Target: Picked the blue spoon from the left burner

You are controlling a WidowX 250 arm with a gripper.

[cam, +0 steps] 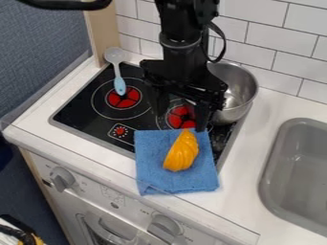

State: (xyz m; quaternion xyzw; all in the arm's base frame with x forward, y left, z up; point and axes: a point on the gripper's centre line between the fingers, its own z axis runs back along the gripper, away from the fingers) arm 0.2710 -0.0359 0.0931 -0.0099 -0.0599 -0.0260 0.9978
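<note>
Glossy black arm, looping black cable, apparently silvery collar.

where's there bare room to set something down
On the counter between the towel and sink, or the cooktop's front left corner, in front of the spoon. It's crowded around the gripper, with the towel, orange thing and bowl close by.

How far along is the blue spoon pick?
Done: nothing visible; the pale blue spoon lies with its handle end on the red-centred left burner.
In hand: nothing, as far as I can see; the black two-finger gripper is open over the stovetop's right side, away from the spoon.
Left: likely move across, close the fingers on the spoon, lift it clear.
</note>
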